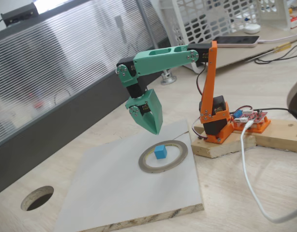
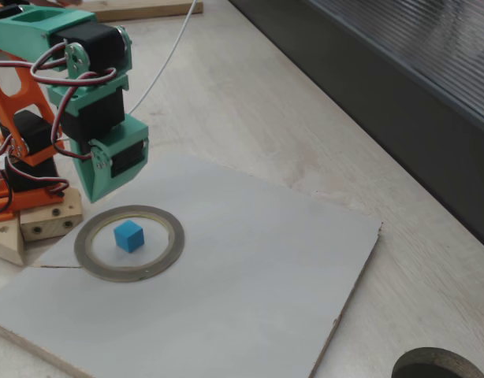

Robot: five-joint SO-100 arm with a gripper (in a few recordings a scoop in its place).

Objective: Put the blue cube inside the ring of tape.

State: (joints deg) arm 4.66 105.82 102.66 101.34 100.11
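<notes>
The blue cube (image 1: 160, 152) (image 2: 129, 235) rests flat on the white board inside the ring of tape (image 1: 147, 166) (image 2: 176, 244), near the middle of its opening and clear of the rim. My green gripper (image 1: 155, 129) (image 2: 94, 195) hangs a short way above the ring's far edge, pointing down. Its jaws are together in a narrow wedge with nothing between them, and it touches neither the cube nor the ring.
The white board (image 1: 110, 193) (image 2: 258, 268) lies on a wooden table. A round dark hole (image 1: 37, 197) (image 2: 439, 366) is cut in the tabletop off the board. The arm's orange base (image 1: 217, 121) stands on a wood block, with a white cable (image 1: 250, 179) beside it.
</notes>
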